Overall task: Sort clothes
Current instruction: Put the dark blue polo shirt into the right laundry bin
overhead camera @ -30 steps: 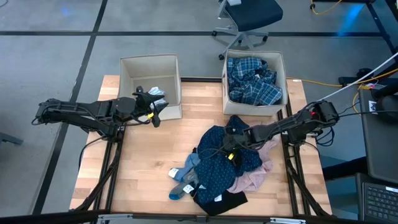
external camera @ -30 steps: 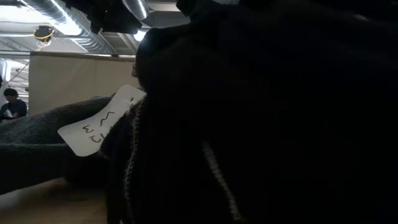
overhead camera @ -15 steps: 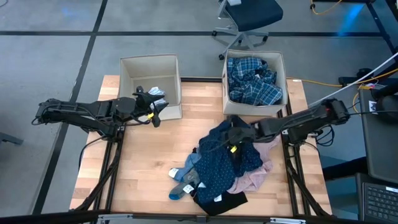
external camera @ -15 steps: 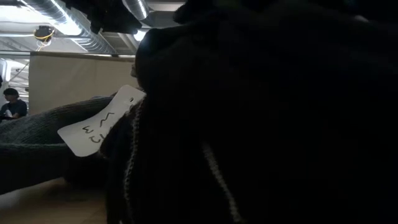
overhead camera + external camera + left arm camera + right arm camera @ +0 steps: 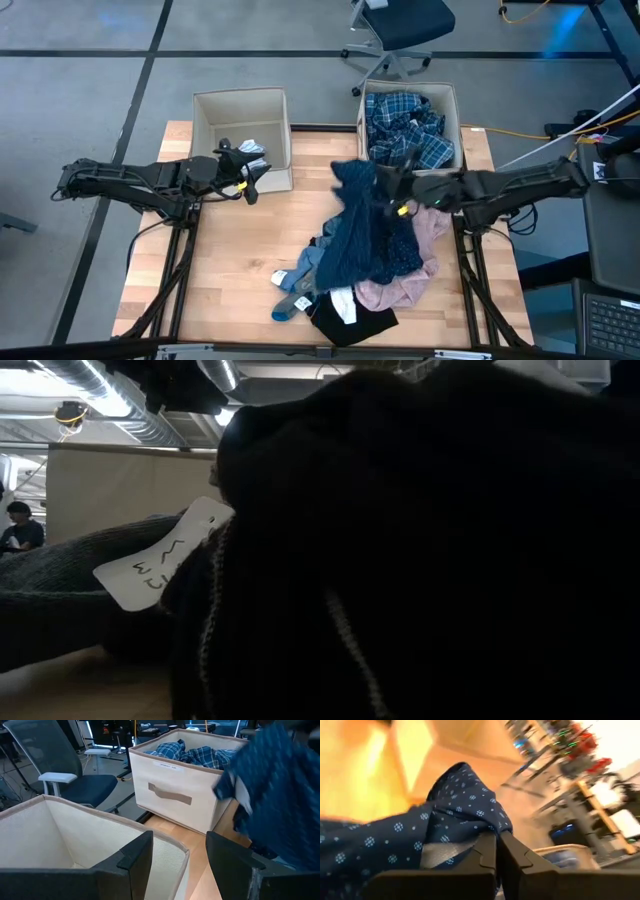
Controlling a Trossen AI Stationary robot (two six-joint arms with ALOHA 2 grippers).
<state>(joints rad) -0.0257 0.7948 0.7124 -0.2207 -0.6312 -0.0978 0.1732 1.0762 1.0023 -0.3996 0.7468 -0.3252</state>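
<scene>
A pile of clothes (image 5: 370, 270) lies on the table's right half: navy dotted fabric, a pale pink garment (image 5: 405, 285), a black piece (image 5: 355, 325), small socks (image 5: 295, 290). My right gripper (image 5: 385, 190) is shut on the navy dotted garment (image 5: 355, 225), raised above the pile near the right box (image 5: 410, 125), which holds plaid shirts. My left gripper (image 5: 252, 175) is open and empty at the near wall of the left box (image 5: 240, 120); its fingers stand apart in the left wrist view (image 5: 175, 865). My right gripper pinches a bunched part of the navy dotted garment (image 5: 470, 827) between its two shut fingers; one layer or several, I cannot tell. The garment hangs from the fingers, and its lower end (image 5: 340, 275) stays on the pile.
Two beige fabric boxes stand at the table's far edge; the left one holds a small light piece (image 5: 250, 148). An office chair (image 5: 400, 30) stands beyond the table. In the low view dark cloth (image 5: 420, 560) with a white tag (image 5: 160, 560) fills the picture.
My right gripper has gone up and toward the far edge, toward the right box, shut on the navy dotted garment. The garment's upper part has lifted off the pile and drawn out long, while its lower end has stayed on the pile. A white cloth piece on the black piece now shows.
</scene>
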